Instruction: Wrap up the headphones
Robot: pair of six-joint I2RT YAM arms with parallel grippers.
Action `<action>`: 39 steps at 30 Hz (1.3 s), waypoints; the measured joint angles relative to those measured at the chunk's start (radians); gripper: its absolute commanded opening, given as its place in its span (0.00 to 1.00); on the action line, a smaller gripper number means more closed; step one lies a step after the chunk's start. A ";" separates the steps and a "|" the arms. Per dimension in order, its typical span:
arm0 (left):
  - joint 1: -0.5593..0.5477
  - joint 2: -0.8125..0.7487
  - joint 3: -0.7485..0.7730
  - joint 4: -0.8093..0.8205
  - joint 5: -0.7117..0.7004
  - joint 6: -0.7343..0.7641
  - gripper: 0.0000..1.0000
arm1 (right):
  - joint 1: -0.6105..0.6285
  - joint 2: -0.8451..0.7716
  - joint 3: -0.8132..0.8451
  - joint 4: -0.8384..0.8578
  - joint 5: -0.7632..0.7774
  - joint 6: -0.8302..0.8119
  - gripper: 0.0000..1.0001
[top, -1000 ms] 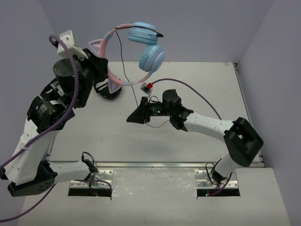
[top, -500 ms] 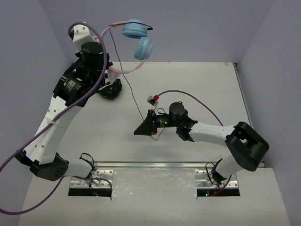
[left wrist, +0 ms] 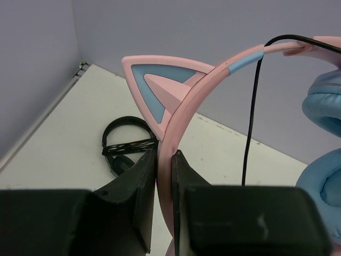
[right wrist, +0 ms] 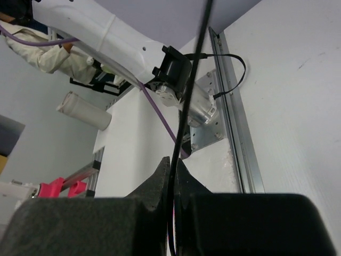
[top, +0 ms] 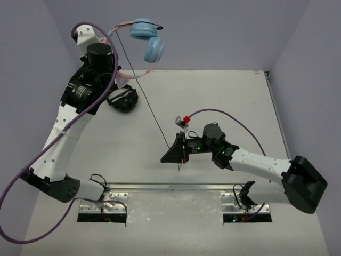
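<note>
Careful: left end effector (left wrist: 164, 160) clamps headphones (top: 143, 29) upper left, right end effector (right wrist: 171, 166) pinches taut cable (right wrist: 187, 90); tug and you may snap it.

L claw (top: 116, 74) holding headphones (top: 154, 50) aloft, R claw (top: 167, 157) pinching cable (top: 154, 114)

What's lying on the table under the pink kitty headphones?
The black headphones lie on the table below the raised pink headphones. The left gripper hides part of them.
</note>
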 measured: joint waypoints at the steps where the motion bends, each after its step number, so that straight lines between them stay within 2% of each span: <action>1: 0.016 0.003 0.000 -0.002 0.008 0.000 0.00 | 0.000 -0.024 0.000 -0.039 0.011 -0.022 0.01; 7: 0.065 0.007 -0.034 -0.003 0.046 0.014 0.00 | 0.006 -0.182 0.061 -0.369 0.095 -0.206 0.01; 14: 0.077 0.006 -0.138 0.046 0.058 0.032 0.00 | 0.019 -0.220 0.260 -0.738 0.175 -0.400 0.01; 17: 0.079 -0.002 -0.219 0.114 0.082 0.072 0.00 | 0.019 -0.214 0.379 -0.900 0.212 -0.481 0.01; 23: 0.079 -0.094 -0.490 0.227 0.138 0.184 0.00 | 0.019 -0.153 0.728 -1.183 0.360 -0.668 0.01; 29: 0.056 -0.203 -0.643 0.288 0.265 0.272 0.00 | 0.019 -0.058 1.020 -1.340 0.454 -0.790 0.01; 35: -0.102 -0.295 -0.755 0.348 0.354 0.382 0.00 | 0.019 0.039 1.137 -1.415 0.502 -0.863 0.01; 39: -0.153 -0.299 -0.798 0.341 0.441 0.402 0.00 | 0.019 0.123 1.243 -1.464 0.501 -0.890 0.01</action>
